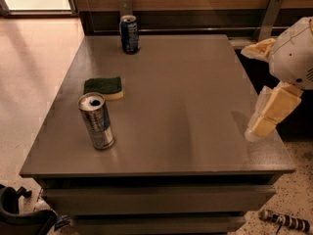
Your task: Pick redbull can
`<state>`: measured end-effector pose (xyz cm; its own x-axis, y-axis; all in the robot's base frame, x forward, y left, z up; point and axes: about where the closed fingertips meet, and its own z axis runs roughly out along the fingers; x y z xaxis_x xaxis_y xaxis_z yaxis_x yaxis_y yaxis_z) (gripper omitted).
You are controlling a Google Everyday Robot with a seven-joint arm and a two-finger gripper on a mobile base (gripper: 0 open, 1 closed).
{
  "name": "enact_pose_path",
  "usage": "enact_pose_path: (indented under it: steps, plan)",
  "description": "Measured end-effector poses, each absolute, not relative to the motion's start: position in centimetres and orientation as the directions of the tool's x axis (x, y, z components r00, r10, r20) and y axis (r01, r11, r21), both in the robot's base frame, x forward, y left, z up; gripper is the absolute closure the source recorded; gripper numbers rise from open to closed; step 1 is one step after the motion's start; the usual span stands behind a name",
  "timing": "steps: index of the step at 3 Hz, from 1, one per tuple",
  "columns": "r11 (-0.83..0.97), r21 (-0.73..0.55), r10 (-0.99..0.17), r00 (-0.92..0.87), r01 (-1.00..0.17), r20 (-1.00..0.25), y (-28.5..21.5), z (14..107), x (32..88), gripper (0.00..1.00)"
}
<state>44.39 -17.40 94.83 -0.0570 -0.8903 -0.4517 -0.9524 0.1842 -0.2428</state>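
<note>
The redbull can (97, 121), tall, slim, silver with blue panels and an open silver top, stands upright near the front left of the grey table (186, 97). My gripper (248, 93) is at the table's right edge, far to the right of the can and not touching it. Its two tan fingers (272, 110) are spread apart with nothing between them.
A shorter dark-blue can (129, 34) stands at the table's back left. A green and yellow sponge (103, 87) lies just behind the redbull can. A wooden wall with metal brackets (268, 16) runs behind the table. Dark equipment (19, 214) sits on the floor at front left.
</note>
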Motion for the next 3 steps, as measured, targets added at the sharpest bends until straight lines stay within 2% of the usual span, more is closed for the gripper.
enact_pose_path:
  steps: [1, 3]
  plan:
    - [0.165, -0.218, -0.811, -0.006, -0.962, -0.585, -14.0, 93.1, 44.9, 0.0]
    - [0.21, -0.129, -0.604, -0.025, -0.969, -0.797, -9.5, 90.3, 46.6, 0.0]
